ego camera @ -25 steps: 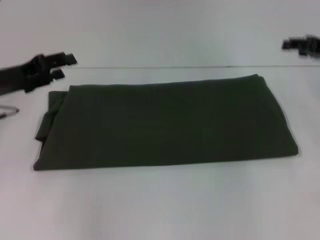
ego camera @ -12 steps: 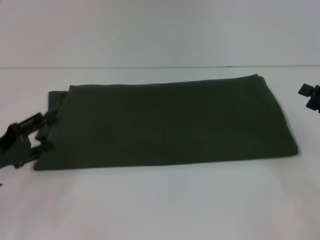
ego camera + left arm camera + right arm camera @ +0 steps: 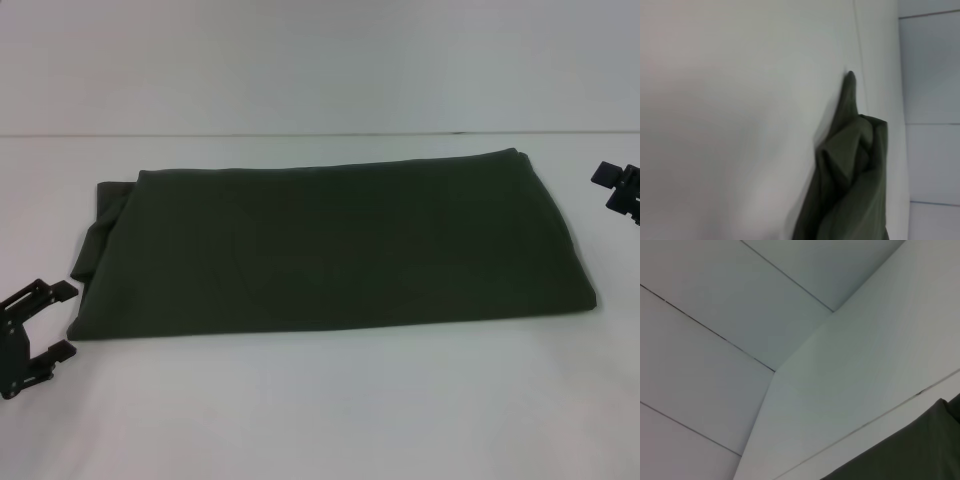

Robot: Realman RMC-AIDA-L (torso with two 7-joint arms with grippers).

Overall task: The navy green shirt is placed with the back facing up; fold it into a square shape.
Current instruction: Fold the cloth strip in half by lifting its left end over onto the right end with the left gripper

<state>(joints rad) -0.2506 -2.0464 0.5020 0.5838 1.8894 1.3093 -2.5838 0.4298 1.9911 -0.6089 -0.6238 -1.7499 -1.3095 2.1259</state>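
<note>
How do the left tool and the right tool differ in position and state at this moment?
The left tool sits low beside the navy green shirt's near left corner, fingers plainly open; the right tool sits farther back, off the shirt's right edge, mostly cut off, so its state is unclear. Neither touches the shirt, which lies folded in a long rectangle on the table.

Bare lab-like setup — plain white table [image 3: 320, 420], pale panelled wall [image 3: 715, 315]
</note>
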